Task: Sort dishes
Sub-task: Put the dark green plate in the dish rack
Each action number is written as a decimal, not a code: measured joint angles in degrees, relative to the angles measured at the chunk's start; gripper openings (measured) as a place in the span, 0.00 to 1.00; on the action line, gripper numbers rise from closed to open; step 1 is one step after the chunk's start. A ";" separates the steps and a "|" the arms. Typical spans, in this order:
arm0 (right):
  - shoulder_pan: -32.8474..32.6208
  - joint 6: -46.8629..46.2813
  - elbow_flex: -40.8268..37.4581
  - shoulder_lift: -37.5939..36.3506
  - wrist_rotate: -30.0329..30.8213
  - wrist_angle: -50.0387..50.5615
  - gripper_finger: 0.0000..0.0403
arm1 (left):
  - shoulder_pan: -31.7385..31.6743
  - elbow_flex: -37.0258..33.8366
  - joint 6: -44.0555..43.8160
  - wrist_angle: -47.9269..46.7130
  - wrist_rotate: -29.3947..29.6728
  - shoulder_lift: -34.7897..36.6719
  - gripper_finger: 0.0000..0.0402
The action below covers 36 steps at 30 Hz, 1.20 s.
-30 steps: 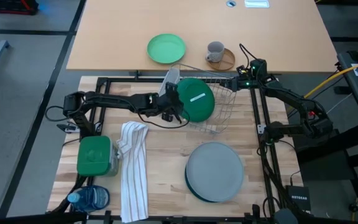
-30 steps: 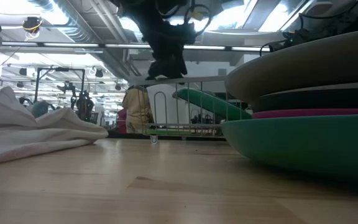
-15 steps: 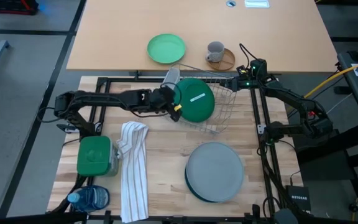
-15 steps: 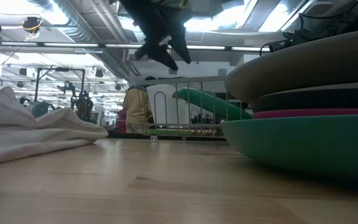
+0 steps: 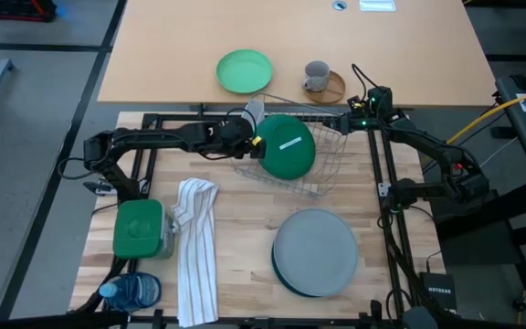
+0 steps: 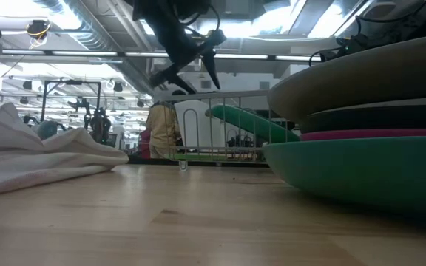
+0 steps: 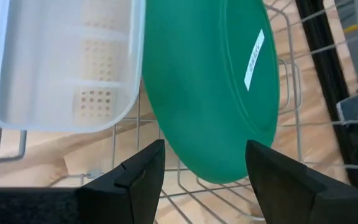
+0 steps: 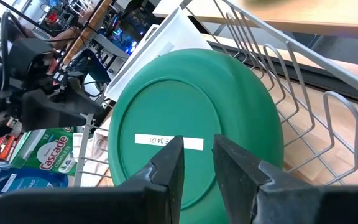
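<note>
A dark green plate (image 5: 286, 146) stands tilted in the wire dish rack (image 5: 322, 174), its underside with a white label showing. It also shows in the left wrist view (image 7: 210, 81) and the right wrist view (image 8: 191, 137). My left gripper (image 5: 249, 142) is open at the plate's left edge, and its fingers are still short of the rim (image 7: 229, 177). My right gripper (image 5: 350, 119) waits at the rack's far right, fingers a narrow gap apart (image 8: 197, 162). A stack of plates (image 5: 315, 251), light grey on top, lies on the table's near right.
A white cutlery holder (image 7: 67, 62) hangs on the rack's left end. A striped towel (image 5: 196, 247), a green container (image 5: 138, 228) and a blue bottle (image 5: 131, 292) lie on the left. A mint plate (image 5: 244, 70) and a grey mug (image 5: 316, 77) sit on the far table.
My left gripper has stayed near the plate's left edge, and it has turned about its wrist. The dark green plate has stayed tilted in the rack.
</note>
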State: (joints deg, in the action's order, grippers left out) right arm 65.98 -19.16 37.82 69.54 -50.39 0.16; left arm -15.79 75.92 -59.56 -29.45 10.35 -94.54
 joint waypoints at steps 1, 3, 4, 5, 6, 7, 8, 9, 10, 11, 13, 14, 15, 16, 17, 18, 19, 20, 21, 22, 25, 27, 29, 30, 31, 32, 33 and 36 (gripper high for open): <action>-0.02 -0.01 0.00 0.00 0.00 0.00 0.22 | -0.17 0.00 -0.60 0.10 -0.13 -0.12 0.53; -0.01 -0.02 0.00 0.00 0.00 0.00 0.22 | -0.25 0.00 -1.88 0.06 -0.17 -0.32 0.53; -0.01 -0.02 0.00 0.00 0.02 0.00 0.22 | -0.25 0.00 -2.42 -0.02 -0.20 -0.56 0.53; 0.00 -0.02 0.00 0.00 0.02 0.00 0.22 | -0.25 0.00 -2.94 0.22 -0.21 -0.87 0.53; 0.00 -0.02 0.00 0.00 0.02 0.00 0.22 | -0.25 0.00 -3.48 0.27 -0.23 -1.08 0.53; -0.02 -0.02 0.00 0.00 0.04 0.02 0.22 | -0.25 0.00 -3.95 0.06 -0.24 -1.45 0.53; -0.01 -0.02 0.00 0.00 0.21 0.02 0.22 | -0.25 0.00 -4.20 0.19 -0.22 -1.85 0.53; -0.02 -0.01 0.00 0.00 0.56 0.01 0.22 | -0.25 0.00 -4.53 0.44 -0.24 -2.15 0.53; -0.01 -0.02 0.00 0.00 1.11 0.04 0.22 | -0.25 0.00 -4.81 0.44 -0.25 -2.63 0.53; 0.00 -0.01 0.00 0.00 1.86 0.04 0.22 | -0.25 0.00 -5.18 0.45 -0.30 -3.00 0.53; -0.02 0.00 0.00 0.00 3.58 0.14 0.22 | -0.25 0.00 -5.71 0.63 -0.31 -3.68 0.53; 0.00 0.00 0.00 0.00 4.47 0.24 0.22 | -0.25 0.00 -5.79 1.07 -0.33 -4.04 0.53; 0.00 0.00 0.00 0.00 4.98 0.43 0.22 | -0.25 0.00 -5.79 1.70 -0.32 -4.33 0.53; 0.00 0.02 0.00 0.00 5.30 0.59 0.22 | -0.25 0.00 -5.76 2.26 -0.32 -4.54 0.53; -0.01 0.08 0.00 0.00 5.44 0.62 0.22 | -0.25 0.00 -5.78 2.49 -0.27 -4.75 0.53; 0.00 0.14 0.00 0.00 5.42 0.80 0.22 | -0.34 0.00 -5.71 2.97 -0.26 -4.85 0.53; 0.00 0.15 0.00 0.00 5.44 1.00 0.22 | -0.44 0.00 -5.57 3.41 -0.28 -4.85 0.53; -0.02 0.15 0.00 0.00 5.44 1.06 0.22 | -0.56 0.00 -5.56 3.72 -0.27 -4.87 0.53; -0.02 0.23 0.00 0.00 5.42 1.08 0.22 | -0.76 0.02 -5.54 3.68 -0.25 -4.90 0.53; -0.02 0.45 0.00 0.00 5.42 1.12 0.22 | -0.92 0.02 -5.44 3.50 -0.16 -4.95 0.53; 0.00 1.51 0.00 0.00 5.44 1.42 0.22 | -1.30 0.02 -3.87 4.45 -0.02 -4.97 0.53; -0.02 1.54 0.00 0.00 5.44 1.43 0.22 | -1.30 0.02 -2.22 5.68 -0.04 -4.98 0.53; -0.01 1.55 0.00 0.00 5.44 1.42 0.22 | -1.27 0.02 -1.48 7.08 0.06 -4.98 0.53; 0.00 1.55 0.00 0.00 5.44 1.42 0.22 | -1.27 0.02 -1.47 7.37 0.02 -4.98 0.53; 0.00 1.55 0.00 0.00 5.44 1.44 0.22 | -1.25 0.02 -1.42 7.37 0.04 -4.98 0.53; -0.02 1.55 0.00 0.00 5.44 1.44 0.22 | -1.25 0.02 -1.46 7.57 0.02 -4.98 0.53; -0.02 1.56 0.00 0.00 5.43 1.43 0.22 | -1.25 0.02 -1.50 8.05 0.00 -4.98 0.53; 0.00 1.57 0.00 0.00 5.44 1.44 0.22 | -1.25 0.02 -1.00 9.27 -0.12 -5.04 0.53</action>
State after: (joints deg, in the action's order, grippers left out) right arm 65.98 -17.58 37.82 69.54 -44.95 1.61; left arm -17.04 75.94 -60.56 -20.19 10.23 -99.58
